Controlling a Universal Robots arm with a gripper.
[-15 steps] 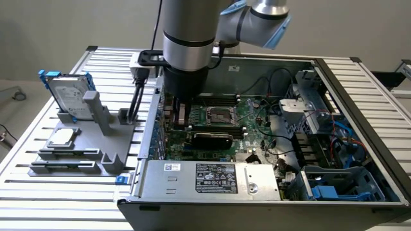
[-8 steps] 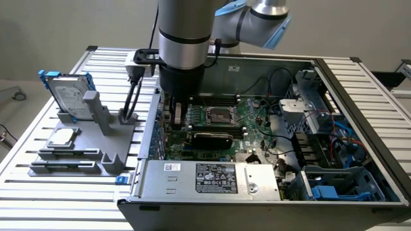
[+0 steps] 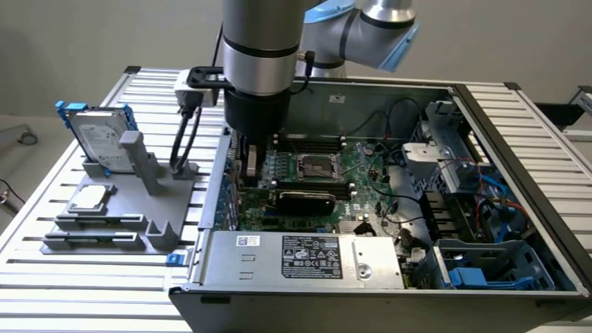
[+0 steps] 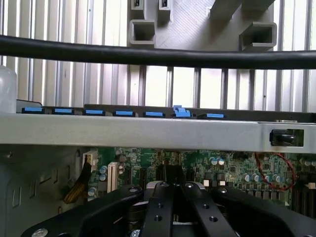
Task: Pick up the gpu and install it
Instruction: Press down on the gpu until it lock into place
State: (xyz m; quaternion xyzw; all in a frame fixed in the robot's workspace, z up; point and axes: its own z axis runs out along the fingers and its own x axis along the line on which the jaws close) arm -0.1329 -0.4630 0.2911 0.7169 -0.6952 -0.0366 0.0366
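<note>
The open computer case (image 3: 518,159) lies on the slatted table. My gripper (image 3: 251,179) reaches down inside it, close to the wall on the exterior view's left. Below the gripper, the gpu (image 3: 306,201) stands on edge over the green motherboard (image 3: 370,180), black rounded cover facing the camera. In the wrist view the black fingers (image 4: 158,207) meet in a point and the gripper (image 4: 173,186) is shut. A dark thin edge of the gpu (image 4: 171,174) shows just beyond the tips. How deep the card sits in its slot is hidden.
A grey holder (image 3: 138,208) on the exterior view's left carries a silver hard drive with a blue frame (image 3: 97,135) and a small square silver chip (image 3: 90,198). The power supply (image 3: 306,257) fills the case's front left. Blue slot clips (image 4: 123,113) line the case wall. A black cable (image 4: 158,57) crosses the wrist view.
</note>
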